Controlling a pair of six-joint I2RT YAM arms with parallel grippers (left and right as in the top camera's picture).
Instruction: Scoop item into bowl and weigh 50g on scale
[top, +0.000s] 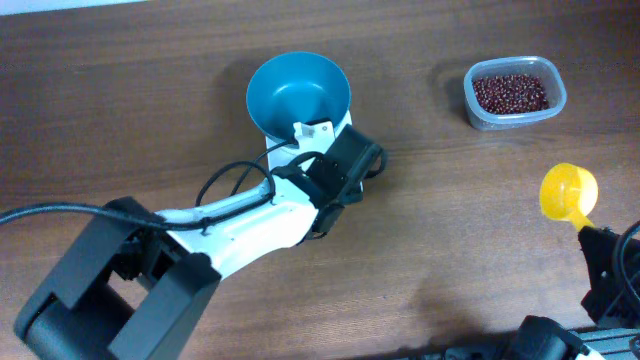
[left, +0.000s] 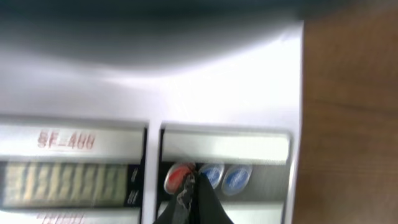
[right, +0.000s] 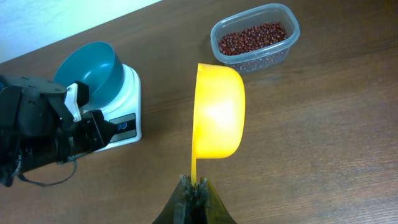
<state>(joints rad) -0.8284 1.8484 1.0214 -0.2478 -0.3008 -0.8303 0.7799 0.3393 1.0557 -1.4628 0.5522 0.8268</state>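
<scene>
The teal bowl (top: 298, 92) sits empty on the white scale (top: 283, 152), which my left arm mostly covers. In the left wrist view my left gripper (left: 191, 184) is shut, its tips touching the red button (left: 177, 177) on the scale's front (left: 249, 93), beside two blue buttons (left: 225, 177) and the grey display (left: 65, 184). The red-brown beans (top: 510, 92) lie in a clear tub (top: 480, 115) at the back right. My right gripper (right: 195, 186) is shut on the handle of an empty yellow scoop (right: 217, 112), held above the table at the right (top: 568, 192).
The wooden table (top: 450, 260) lies between the scale and the scoop. The bowl and scale also show in the right wrist view (right: 93, 68), with the left arm (right: 43, 130) in front of them. The tub shows there at the top (right: 289, 25).
</scene>
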